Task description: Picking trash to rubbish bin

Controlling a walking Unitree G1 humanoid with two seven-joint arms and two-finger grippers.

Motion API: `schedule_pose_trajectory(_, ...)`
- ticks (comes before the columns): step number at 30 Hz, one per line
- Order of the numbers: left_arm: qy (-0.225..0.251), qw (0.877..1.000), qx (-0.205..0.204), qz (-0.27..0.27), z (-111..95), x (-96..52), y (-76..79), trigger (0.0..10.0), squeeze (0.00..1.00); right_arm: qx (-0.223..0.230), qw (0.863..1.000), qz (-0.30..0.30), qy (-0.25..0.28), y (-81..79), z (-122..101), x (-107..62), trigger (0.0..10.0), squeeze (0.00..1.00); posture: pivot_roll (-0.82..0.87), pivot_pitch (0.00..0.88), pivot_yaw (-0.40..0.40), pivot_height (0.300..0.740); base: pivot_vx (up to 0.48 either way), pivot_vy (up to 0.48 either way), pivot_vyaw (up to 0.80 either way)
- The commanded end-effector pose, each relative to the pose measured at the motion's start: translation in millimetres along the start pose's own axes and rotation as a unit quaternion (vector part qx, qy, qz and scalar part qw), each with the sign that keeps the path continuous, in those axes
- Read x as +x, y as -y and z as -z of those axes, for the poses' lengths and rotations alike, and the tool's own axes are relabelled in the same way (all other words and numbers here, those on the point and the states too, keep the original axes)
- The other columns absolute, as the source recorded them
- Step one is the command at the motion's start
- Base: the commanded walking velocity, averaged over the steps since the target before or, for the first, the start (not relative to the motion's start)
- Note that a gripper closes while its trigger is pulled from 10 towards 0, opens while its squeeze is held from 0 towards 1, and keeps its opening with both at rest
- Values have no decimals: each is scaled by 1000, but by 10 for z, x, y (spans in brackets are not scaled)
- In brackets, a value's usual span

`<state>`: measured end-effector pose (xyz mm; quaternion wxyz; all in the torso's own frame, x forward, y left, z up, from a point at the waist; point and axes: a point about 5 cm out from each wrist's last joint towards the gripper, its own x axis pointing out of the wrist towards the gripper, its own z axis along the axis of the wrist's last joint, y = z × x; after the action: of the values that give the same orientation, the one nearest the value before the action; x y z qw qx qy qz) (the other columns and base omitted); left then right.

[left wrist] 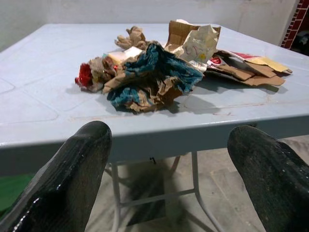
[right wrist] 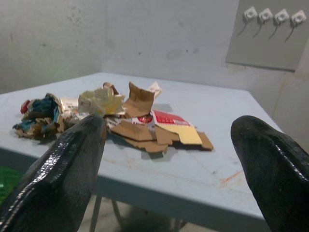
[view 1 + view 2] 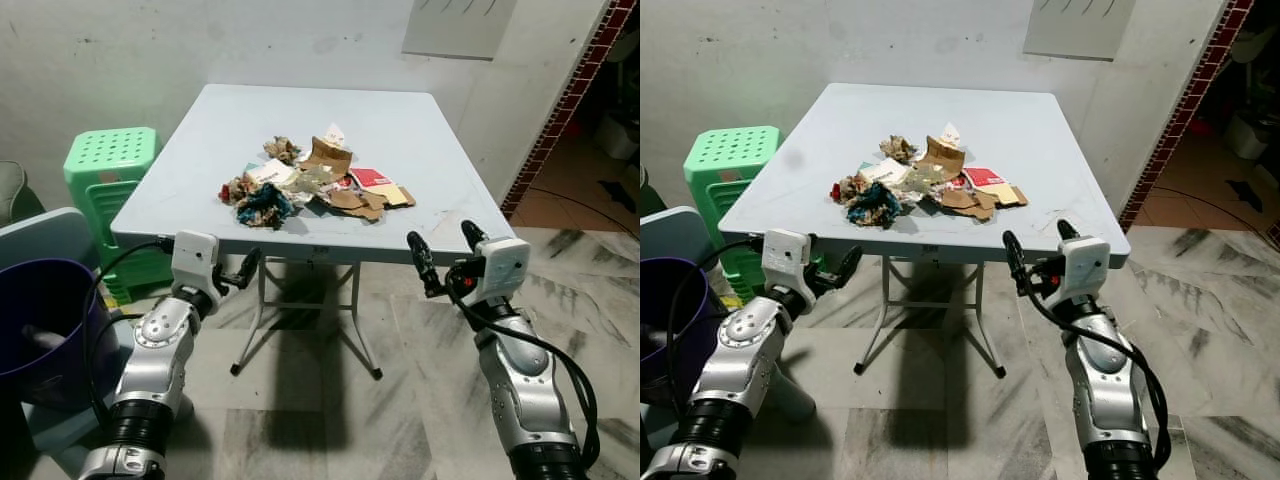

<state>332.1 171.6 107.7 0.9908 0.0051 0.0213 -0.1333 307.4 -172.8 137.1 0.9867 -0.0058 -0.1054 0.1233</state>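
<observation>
A heap of trash [image 3: 310, 185] lies near the front middle of a pale blue folding table [image 3: 420, 130]. It holds a crumpled blue and brown paper wad [image 1: 154, 77], torn cardboard [image 2: 137, 101] and a red card [image 3: 370, 178]. My left gripper [image 3: 238, 275] hovers open just before the table's front edge, left of the heap, with nothing between its fingers. My right gripper [image 3: 447, 252] is open too, at the front right corner of the table, and holds nothing. A dark purple rubbish bin [image 3: 40, 320] stands on a chair at my far left.
A green plastic stool [image 3: 110, 170] stands beside the table's left side, behind the bin. The table's metal legs [image 3: 300, 320] cross under it. A white wall runs behind, and a doorway with a red brick edge [image 3: 570, 100] opens at the right. The floor is grey marble.
</observation>
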Motion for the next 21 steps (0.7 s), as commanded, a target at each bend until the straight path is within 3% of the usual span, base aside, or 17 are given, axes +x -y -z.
schedule_pose_trajectory(1,8,1000,2,1,-40,-14,8,10000,0,-8,1000,-3,2,-1,-40,-7,10000,0,-16,0,-28,740,0,0,0)
schedule_pose_trajectory(12,2,1000,-6,-19,-60,-56,-69,10000,0,-7,1000,9,-13,58,4,-92,10000,0,-8,0,-29,740,0,0,0)
schedule_pose_trajectory(21,3,1000,-6,-30,-83,-59,-91,10000,0,-9,1000,14,-15,98,-1,-117,10000,0,-10,0,-25,740,414,0,0)
